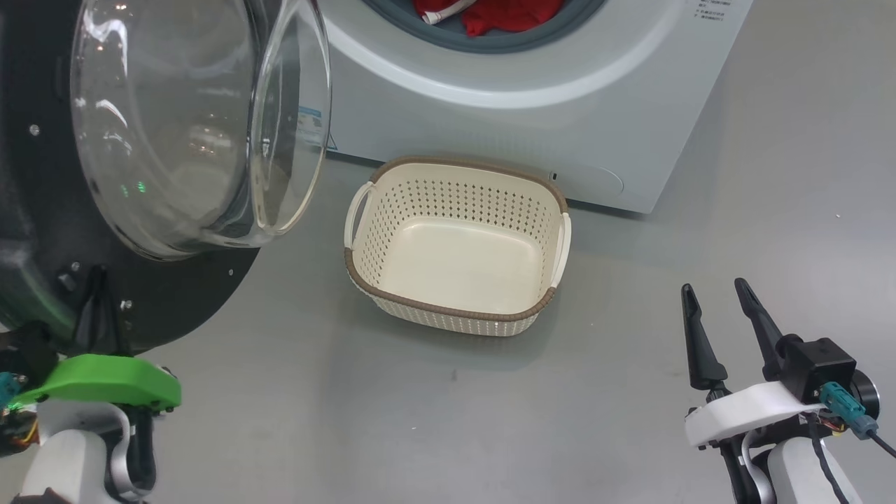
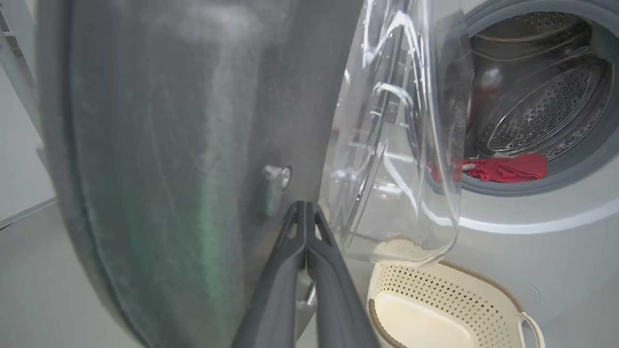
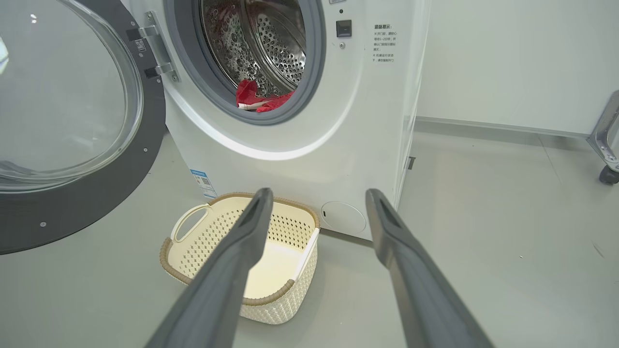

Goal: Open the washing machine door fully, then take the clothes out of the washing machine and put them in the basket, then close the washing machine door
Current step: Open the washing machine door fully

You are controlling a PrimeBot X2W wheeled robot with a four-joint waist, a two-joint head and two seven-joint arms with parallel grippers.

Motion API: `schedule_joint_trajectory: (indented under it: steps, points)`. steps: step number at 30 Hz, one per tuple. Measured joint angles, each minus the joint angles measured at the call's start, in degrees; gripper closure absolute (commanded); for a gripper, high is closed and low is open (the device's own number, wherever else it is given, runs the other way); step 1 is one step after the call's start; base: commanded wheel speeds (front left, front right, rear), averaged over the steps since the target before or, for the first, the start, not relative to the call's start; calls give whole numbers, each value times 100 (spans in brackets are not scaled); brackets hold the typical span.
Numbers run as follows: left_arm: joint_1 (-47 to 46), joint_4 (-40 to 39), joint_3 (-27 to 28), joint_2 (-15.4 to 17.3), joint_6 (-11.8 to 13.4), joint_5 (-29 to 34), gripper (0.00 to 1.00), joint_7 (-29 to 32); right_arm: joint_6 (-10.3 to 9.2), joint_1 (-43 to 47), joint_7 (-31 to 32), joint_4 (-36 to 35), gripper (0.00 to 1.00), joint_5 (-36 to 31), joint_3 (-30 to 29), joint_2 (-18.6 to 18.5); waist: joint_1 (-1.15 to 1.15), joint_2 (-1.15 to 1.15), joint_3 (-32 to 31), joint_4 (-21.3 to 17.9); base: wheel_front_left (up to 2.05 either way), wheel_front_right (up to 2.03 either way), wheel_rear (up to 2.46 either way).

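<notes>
The washing machine door (image 1: 42, 231) stands swung open at the left, its glass bowl (image 1: 189, 119) bulging toward the basket. My left gripper (image 1: 98, 276) is shut, nothing between its fingers, its tips (image 2: 305, 208) against the door's black inner face (image 2: 169, 145). The red clothes (image 1: 504, 14) lie at the front of the drum in the washing machine (image 1: 532, 119), also as clothes (image 3: 261, 99) in the right wrist view. The cream basket (image 1: 448, 311) stands empty on the floor below the mouth. My right gripper (image 1: 714, 285) hangs open at the lower right, clear of the basket (image 3: 203, 241).
Grey floor spreads around the basket and to the machine's right. A metal frame on a caster (image 3: 604, 145) stands at the far right by the white wall. The open door's glass bowl (image 2: 396, 145) ends just left of the basket.
</notes>
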Motion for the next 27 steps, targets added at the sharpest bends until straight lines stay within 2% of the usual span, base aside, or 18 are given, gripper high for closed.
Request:
schedule_joint_trajectory:
  steps: [8,20,27]
  points:
    - [-3,-46,438,170,19,-188,100,-77,2,-73,0,-80,0,-54,-66,-137,0,0,346,-48,0,0,0]
    - [-241,8,783,408,41,-434,100,-73,49,-178,0,-176,0,-110,-122,-358,0,0,866,-39,0,0,0]
    - [-374,187,1165,683,43,-556,100,-75,51,-210,0,-232,0,-148,-151,-463,0,0,1111,-22,0,0,0]
